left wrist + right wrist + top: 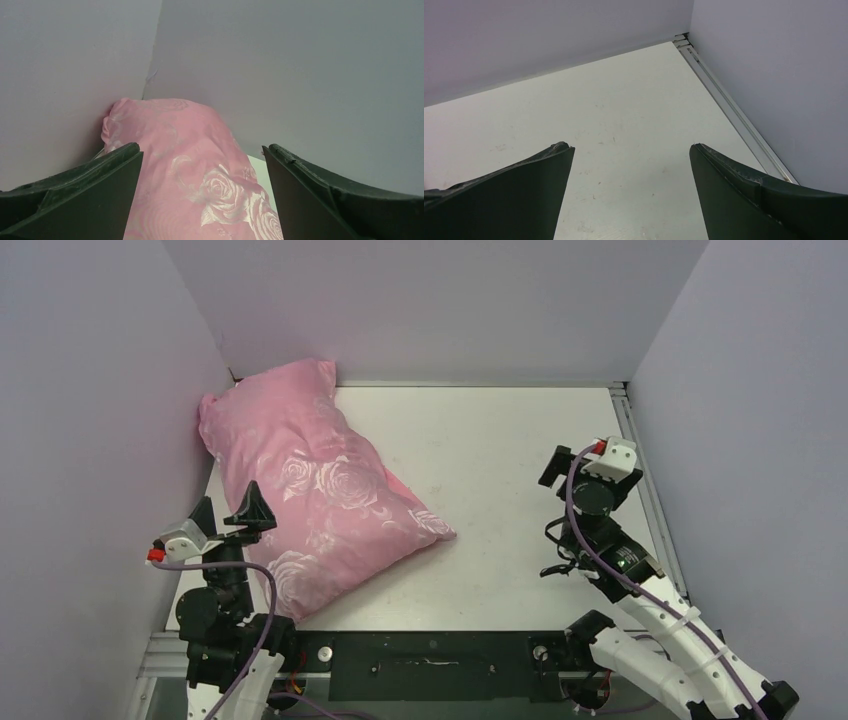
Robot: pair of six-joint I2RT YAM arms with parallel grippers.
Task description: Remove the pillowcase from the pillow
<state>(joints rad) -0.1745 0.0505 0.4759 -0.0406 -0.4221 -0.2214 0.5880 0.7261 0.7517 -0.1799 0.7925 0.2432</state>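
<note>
The pink satin pillowcase (320, 495) with pale roses lies stuffed full on the left of the table, running from the back left corner toward the front. It also shows in the left wrist view (190, 170). The white pillow is hidden inside it. My left gripper (228, 512) is open and empty, held high by the pillowcase's near left edge; its jaws stand wide apart in the left wrist view (202, 152). My right gripper (580, 462) is open and empty over bare table at the right, far from the pillowcase; it also shows in the right wrist view (631, 150).
Grey walls close the table (500, 490) on the left, back and right. A metal rail (640, 470) runs along the right edge, also in the right wrist view (734, 110). A black mounting bar (430, 655) lies at the near edge between the arm bases.
</note>
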